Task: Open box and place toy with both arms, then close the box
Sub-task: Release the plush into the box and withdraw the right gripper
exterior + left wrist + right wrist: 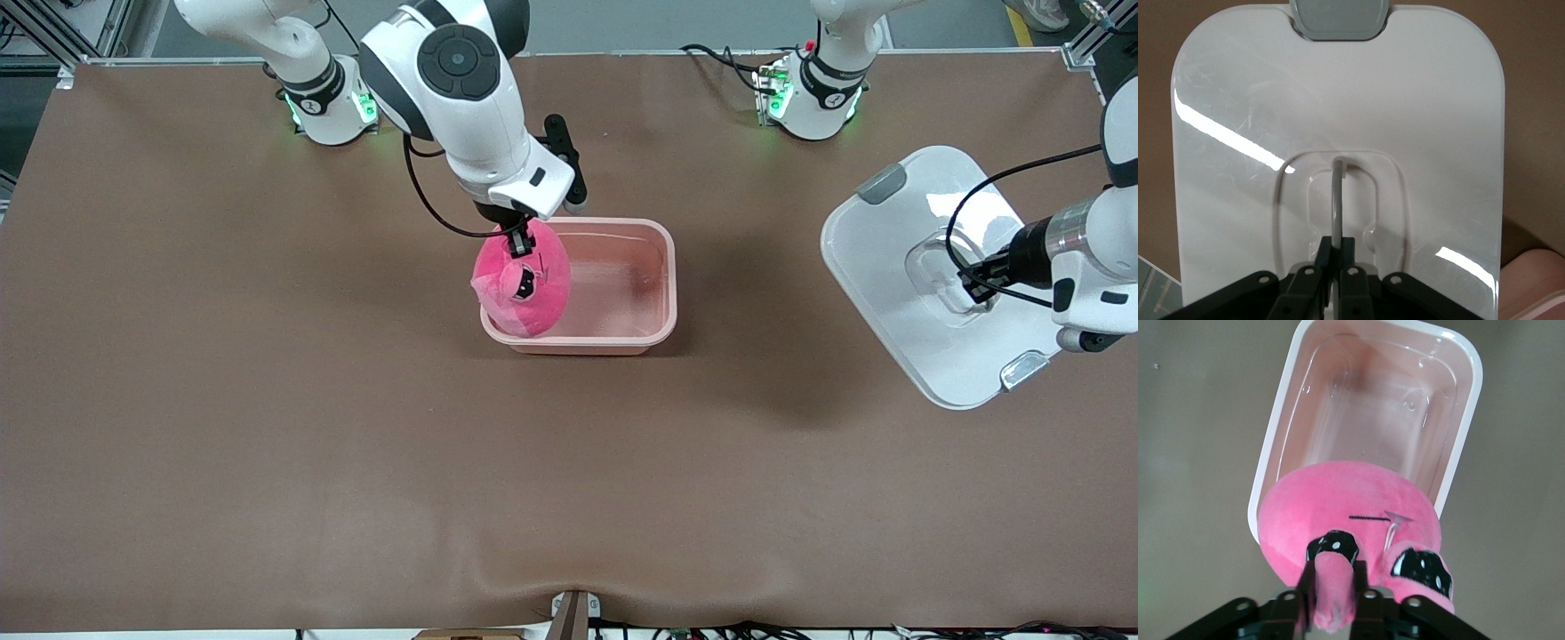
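Holding toy over open box, right gripper pinching nub. Left gripper clamps lid handle, held aside. Next: release toy, refit lid.

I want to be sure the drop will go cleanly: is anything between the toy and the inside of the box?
Nothing visible. The right gripper, shut on the toy, holds it over the box at its end toward the right arm. The left gripper holds the lid by its handle, off toward the left arm's end.
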Tool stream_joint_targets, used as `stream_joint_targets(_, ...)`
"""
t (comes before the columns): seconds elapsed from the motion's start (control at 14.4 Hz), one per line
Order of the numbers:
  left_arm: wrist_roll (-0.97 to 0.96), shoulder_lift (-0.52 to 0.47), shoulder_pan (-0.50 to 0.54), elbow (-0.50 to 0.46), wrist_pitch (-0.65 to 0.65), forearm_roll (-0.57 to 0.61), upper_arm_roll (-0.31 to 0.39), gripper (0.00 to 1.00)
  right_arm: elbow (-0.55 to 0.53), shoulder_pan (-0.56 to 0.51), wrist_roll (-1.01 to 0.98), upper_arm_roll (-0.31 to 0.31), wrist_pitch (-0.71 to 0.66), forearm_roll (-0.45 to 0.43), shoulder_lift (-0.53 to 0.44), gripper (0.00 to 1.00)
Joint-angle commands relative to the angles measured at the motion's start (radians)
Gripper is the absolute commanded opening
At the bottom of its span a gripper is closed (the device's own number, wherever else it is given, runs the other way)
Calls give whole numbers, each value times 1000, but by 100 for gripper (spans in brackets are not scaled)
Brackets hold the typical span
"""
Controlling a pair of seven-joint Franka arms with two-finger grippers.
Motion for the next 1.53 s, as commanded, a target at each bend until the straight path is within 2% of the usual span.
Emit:
stream_joint_targets(0.0,19,-31,12,-6,-12,0,-7,0,-7,2,1,1,1,-21,-14,100)
stream_joint_targets(0.28,2,-32,9,-4,-12,0,-13,0,0,-27,7,-6,-7,-12,-24,100)
stream_joint_targets(0.49,-65,-31,-4,-4,-11,-3,-32,0,0,-123,65,-5,-81,-3,-60,100)
stream_joint_targets(0.84,-301,-12,-13,-5,9,-15,-177,0,-3,-243,219,-9,-147,-6,-119,100)
stream_joint_targets(0.97,-376,-8,-21,-6,28,-72,-188,0,-3,-278,335,-9,-156,-10,-142,100)
stream_joint_targets(1.25,-574,12,-141,-9,72,-83,-204,0,-10,-317,516,-11,-161,-19,-191,100)
stream_joint_targets(1.46,-781,57,-252,-10,143,-78,-202,0,-7,-363,593,-42,-188,-18,-229,100)
